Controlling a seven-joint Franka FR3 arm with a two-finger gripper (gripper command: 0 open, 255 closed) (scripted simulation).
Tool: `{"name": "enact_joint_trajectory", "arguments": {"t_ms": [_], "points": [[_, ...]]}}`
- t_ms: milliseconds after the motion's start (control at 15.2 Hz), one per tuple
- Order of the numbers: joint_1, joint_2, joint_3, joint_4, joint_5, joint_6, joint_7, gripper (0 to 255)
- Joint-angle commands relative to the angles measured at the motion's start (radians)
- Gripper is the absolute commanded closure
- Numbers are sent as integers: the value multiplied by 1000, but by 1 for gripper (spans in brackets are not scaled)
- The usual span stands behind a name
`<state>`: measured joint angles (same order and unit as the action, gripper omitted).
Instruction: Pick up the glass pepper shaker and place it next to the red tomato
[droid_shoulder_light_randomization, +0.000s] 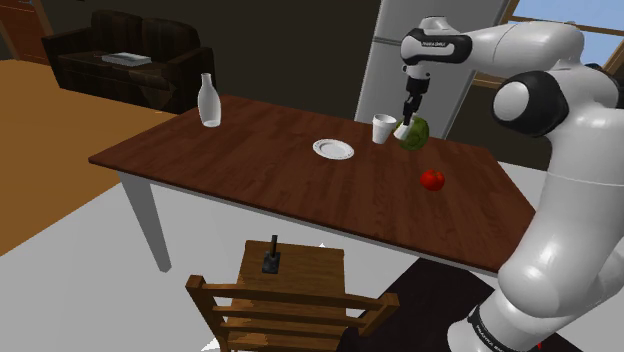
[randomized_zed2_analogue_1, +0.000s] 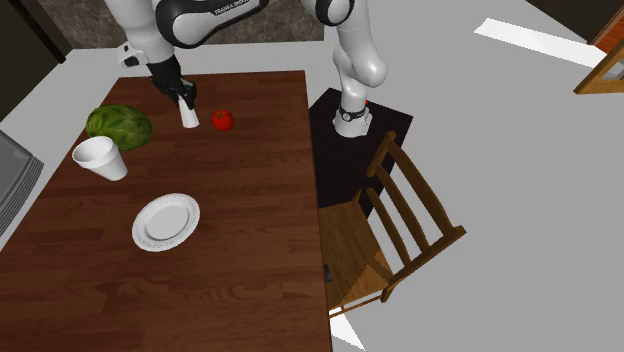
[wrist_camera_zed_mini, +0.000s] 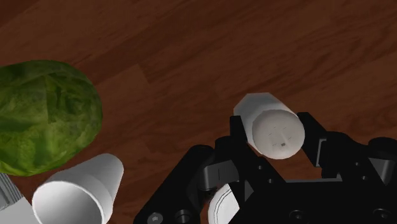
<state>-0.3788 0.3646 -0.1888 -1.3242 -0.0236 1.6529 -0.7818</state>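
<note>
One arm (droid_shoulder_light_randomization: 530, 50) reaching over table (randomized_zed2_analogue_1: 250, 260) | gripper (randomized_zed2_analogue_1: 185, 105) pointing down, clamped on white shaker (wrist_camera_zed_mini: 270, 122) | tomato (randomized_zed2_analogue_1: 222, 120) nearby

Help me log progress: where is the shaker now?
In the second exterior view the white shaker is clasped in the hand over the table, between the cabbage on that view's left and the tomato on its right.

Bare wood beneath the lifted pepper shaker (randomized_zed2_analogue_1: 188, 117) and round the tomato (randomized_zed2_analogue_1: 222, 120), out to the table's (randomized_zed2_analogue_1: 250, 270) corner by the stand. Toward the opposite long edge, cabbage (randomized_zed2_analogue_1: 118, 125) and cup (randomized_zed2_analogue_1: 100, 158) close together. Plate (randomized_zed2_analogue_1: 166, 221) mid-table, bottle (droid_shoulder_light_randomization: 208, 102) at a far corner.
</note>
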Motion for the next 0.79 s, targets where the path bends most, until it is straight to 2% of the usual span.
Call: {"name": "enact_joint_trajectory", "arguments": {"t_ms": [0,264,462,726], "points": [[-30,35,-11,50,9,-13,-41,255],[-104,136,-29,203,34,-60,-123,255],[-170,244,-36,374,57,-120,-182,255],[-161,219,-36,279,52,-49,-178,255]]}}
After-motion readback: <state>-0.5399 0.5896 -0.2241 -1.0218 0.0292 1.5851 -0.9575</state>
